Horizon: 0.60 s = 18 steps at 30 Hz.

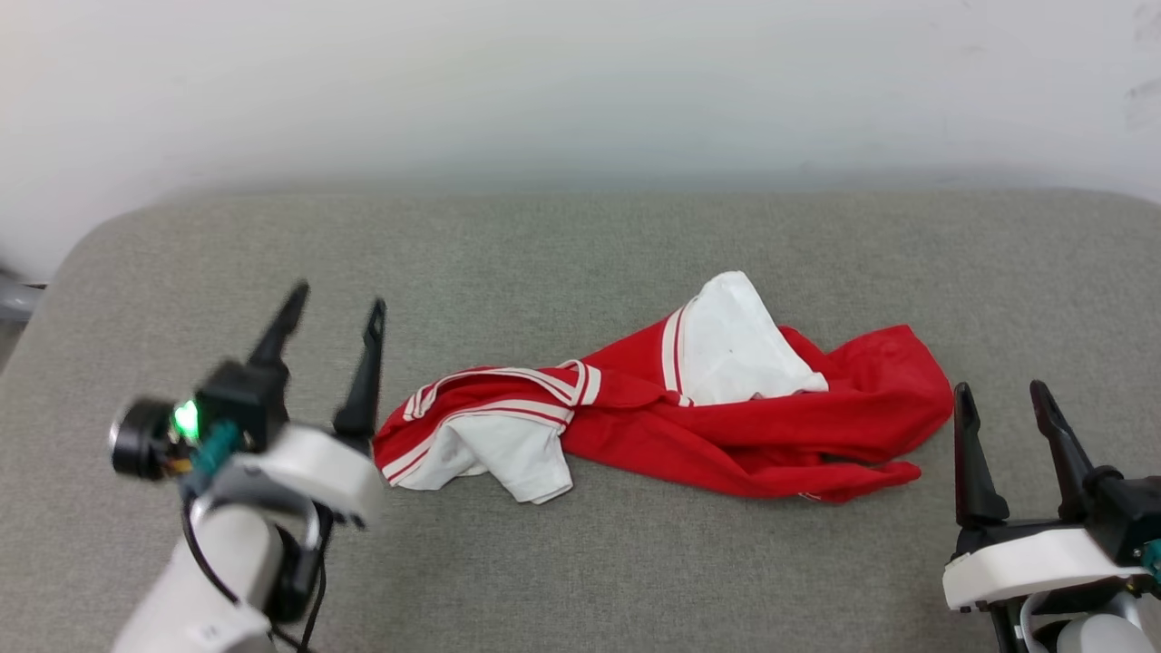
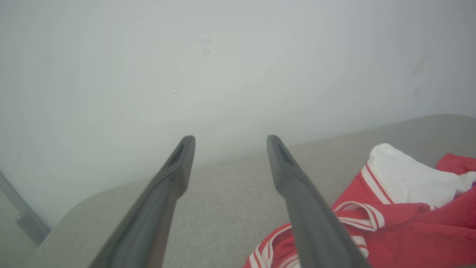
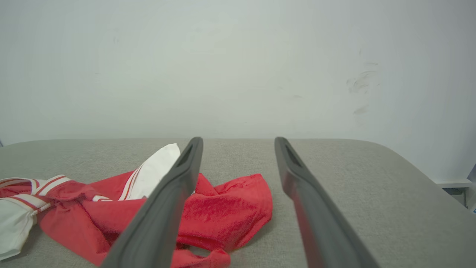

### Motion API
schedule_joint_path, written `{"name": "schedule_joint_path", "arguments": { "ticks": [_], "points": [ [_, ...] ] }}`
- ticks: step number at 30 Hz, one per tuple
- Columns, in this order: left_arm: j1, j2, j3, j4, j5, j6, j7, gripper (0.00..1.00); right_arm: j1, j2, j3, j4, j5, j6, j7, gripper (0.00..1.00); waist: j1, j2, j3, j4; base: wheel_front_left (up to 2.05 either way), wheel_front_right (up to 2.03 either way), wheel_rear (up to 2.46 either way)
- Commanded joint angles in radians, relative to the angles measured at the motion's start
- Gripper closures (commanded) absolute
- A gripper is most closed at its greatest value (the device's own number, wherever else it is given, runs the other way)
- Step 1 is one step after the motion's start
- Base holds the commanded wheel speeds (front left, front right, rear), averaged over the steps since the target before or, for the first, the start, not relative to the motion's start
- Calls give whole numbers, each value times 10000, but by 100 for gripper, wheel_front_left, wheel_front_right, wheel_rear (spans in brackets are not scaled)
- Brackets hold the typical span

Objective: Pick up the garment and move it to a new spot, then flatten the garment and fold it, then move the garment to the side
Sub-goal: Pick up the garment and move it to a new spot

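The garment (image 1: pixel 726 417), a red T-shirt with white sleeves and striped trim, lies crumpled in the middle of the grey cushioned surface (image 1: pixel 580 254). Its emblem is hidden in the folds. My left gripper (image 1: pixel 336 299) stands open just left of the garment's striped end, nothing between its fingers. In the left wrist view the garment (image 2: pixel 409 219) lies to the lower right of that open gripper (image 2: pixel 230 139). My right gripper (image 1: pixel 998 392) stands open just right of the red hem. In the right wrist view the garment (image 3: pixel 223 212) lies to the left, behind the left finger of that gripper (image 3: pixel 238 141).
A pale wall (image 1: pixel 580 82) runs along the far edge of the surface. The surface has rounded corners at the far left (image 1: pixel 100 236) and, in the right wrist view, at the far right (image 3: pixel 386 149). Bare grey fabric stretches in front of and behind the garment.
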Motion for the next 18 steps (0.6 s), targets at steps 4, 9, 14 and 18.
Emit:
{"name": "schedule_joint_path", "arguments": {
  "ticks": [4,9,14,18],
  "points": [
    [1940,-681,581,-1354,995,301,-21,0,337,19,24,17,-121,-8,-24,0,1,0,-427,172,0,0,0],
    [3461,-1557,1302,-2156,1689,360,-22,0,493,20,144,-8,-58,-8,-24,0,1,0,-555,196,0,0,0],
    [4293,-2265,1796,-2429,2415,47,-23,0,656,20,271,-11,13,-8,-24,0,1,0,-630,262,0,0,0],
    [4458,-2568,2034,-2432,2873,-406,-24,0,672,19,314,-18,-17,-8,-24,0,1,0,-649,300,0,0,0]
  ]
}}
